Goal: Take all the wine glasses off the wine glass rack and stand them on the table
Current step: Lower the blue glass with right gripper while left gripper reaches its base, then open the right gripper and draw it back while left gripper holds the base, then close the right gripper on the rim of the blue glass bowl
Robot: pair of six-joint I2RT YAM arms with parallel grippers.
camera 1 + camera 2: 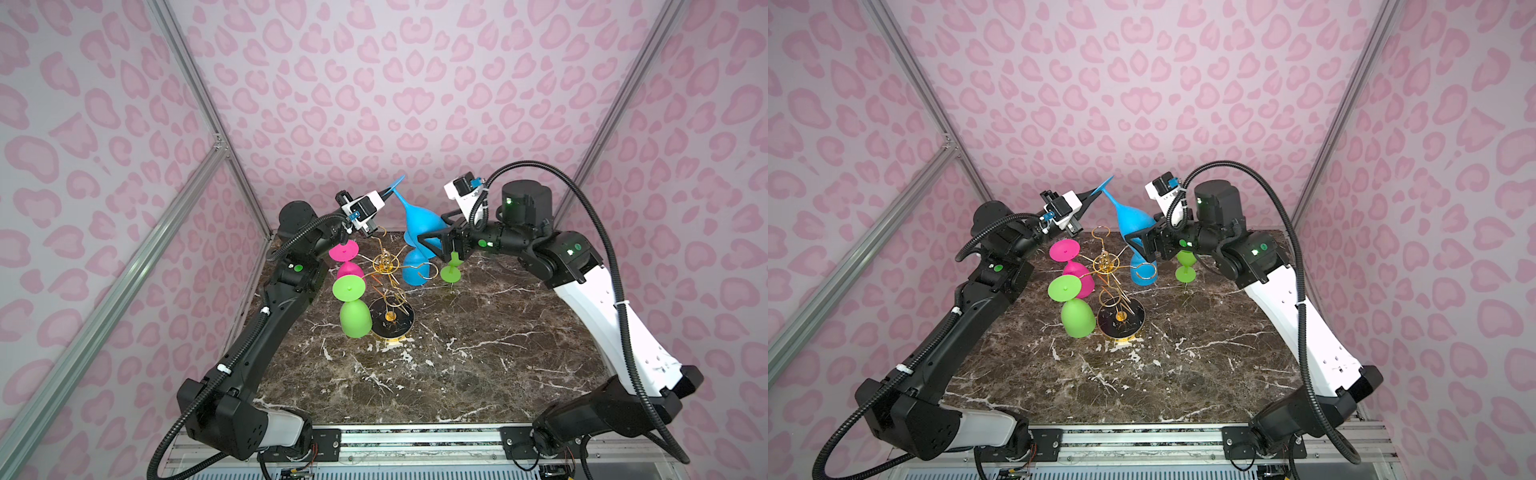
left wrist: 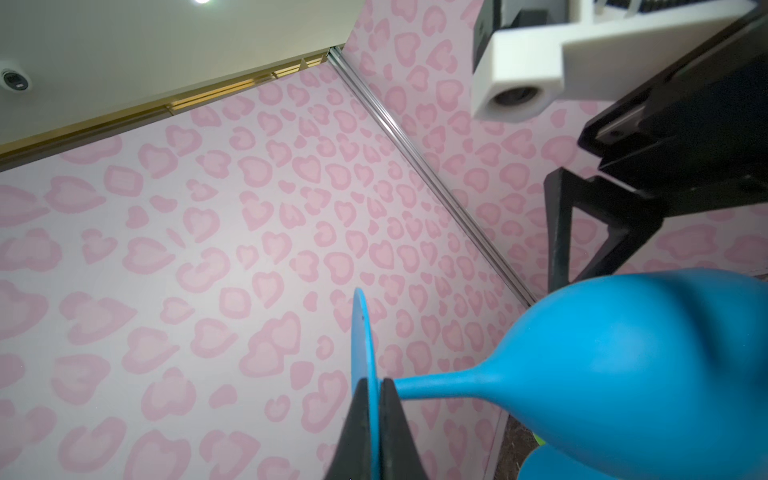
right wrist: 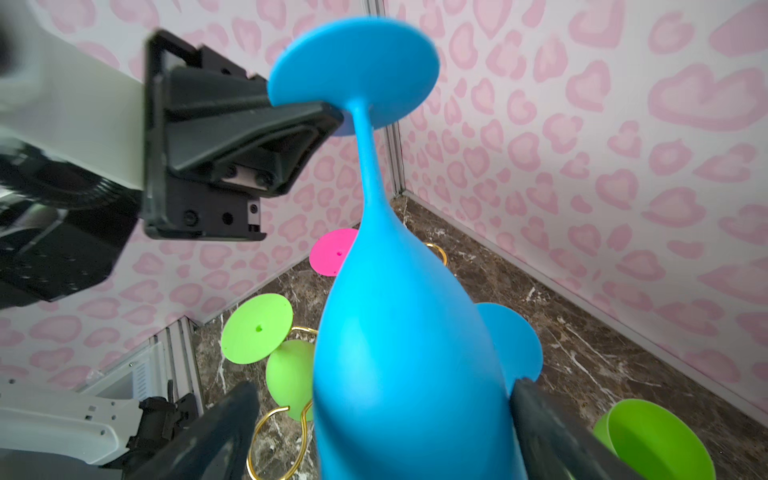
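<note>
A blue wine glass is held upside down and tilted in the air, above and behind the gold wire wine glass rack. My left gripper is shut on the edge of the glass's foot disc. The right gripper stands open around the bowl. One of its fingers is clearly apart from the bowl; the other sits at the bowl's edge.
A pink glass and a green glass hang upside down on the rack's left arms. A second blue glass hangs upside down on the rack's right side. A small green glass stands upright on the marble table. Pink walls close off three sides.
</note>
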